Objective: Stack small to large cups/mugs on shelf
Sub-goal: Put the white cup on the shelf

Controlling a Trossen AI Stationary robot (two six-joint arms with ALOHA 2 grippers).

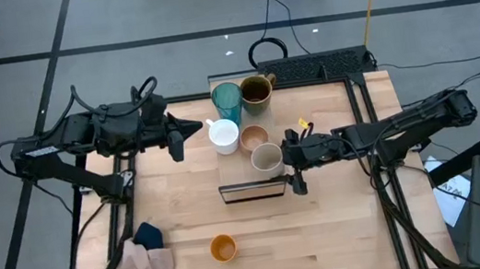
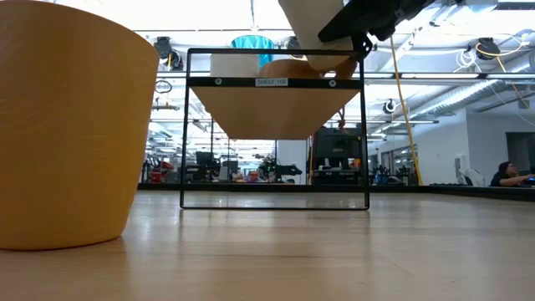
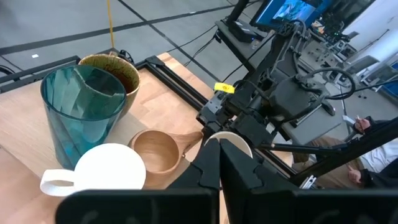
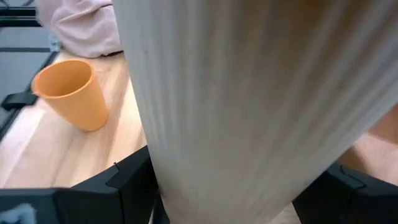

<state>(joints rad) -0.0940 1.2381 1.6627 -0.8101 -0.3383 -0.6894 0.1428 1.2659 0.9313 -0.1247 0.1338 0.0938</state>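
A: Right hand [image 1: 291, 157]?
B: Clamped on the small beige cup [image 1: 267, 158], held above the shelf [image 1: 252, 190].

A: Left hand [image 1: 191, 128]?
B: Fingers together, empty, beside the white mug [image 1: 224, 136].

A: Small orange cup [image 1: 223, 247]?
B: Apart, near the bench [image 1: 346, 232] front edge.

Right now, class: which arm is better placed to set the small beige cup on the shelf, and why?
The right. Its pincer holds the small beige cup just above the shelf. The left pincer points at the white mug, farther from the shelf.
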